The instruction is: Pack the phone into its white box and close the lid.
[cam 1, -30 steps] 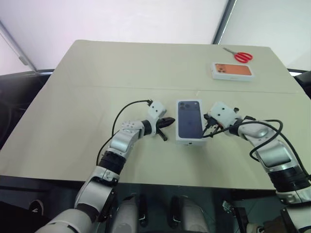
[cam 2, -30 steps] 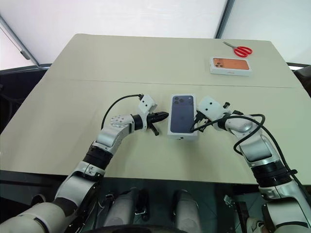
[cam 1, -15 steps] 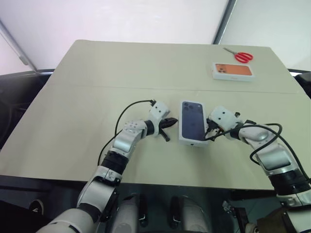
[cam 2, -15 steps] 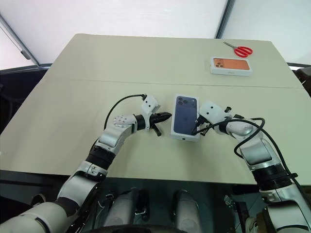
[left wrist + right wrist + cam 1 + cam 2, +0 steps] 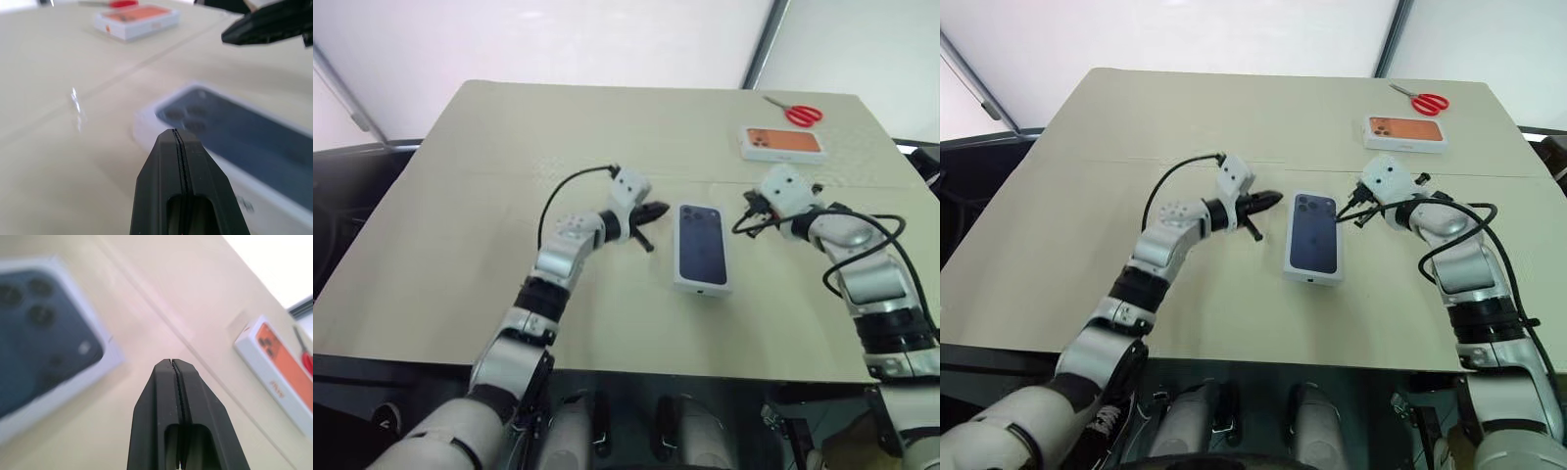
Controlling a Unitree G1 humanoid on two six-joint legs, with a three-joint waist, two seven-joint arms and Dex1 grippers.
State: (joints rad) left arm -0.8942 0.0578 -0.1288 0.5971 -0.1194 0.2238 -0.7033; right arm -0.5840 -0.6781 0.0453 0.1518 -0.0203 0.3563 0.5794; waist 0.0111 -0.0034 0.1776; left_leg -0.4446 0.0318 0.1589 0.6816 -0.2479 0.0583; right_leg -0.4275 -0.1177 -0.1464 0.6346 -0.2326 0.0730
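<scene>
On the smooth beige table (image 5: 489, 196), the lid (image 5: 701, 246), a shallow white rectangle printed with a dark blue phone picture, sits closed over its box between the two arms. Left gripper (image 5: 658, 209) and right gripper (image 5: 745, 208) hang just beside it, black tapered fingers pressed together on nothing. Far back lie an orange-printed white box (image 5: 781, 143) and red-handled scissors (image 5: 794, 113).

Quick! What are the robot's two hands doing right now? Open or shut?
Left hand: shut, holding nothing, beside the closed white box.
Right hand: shut, holding nothing, on the box's other side.

Head pair looks down — wrist cameras skim the table (image 5: 489, 176).
</scene>
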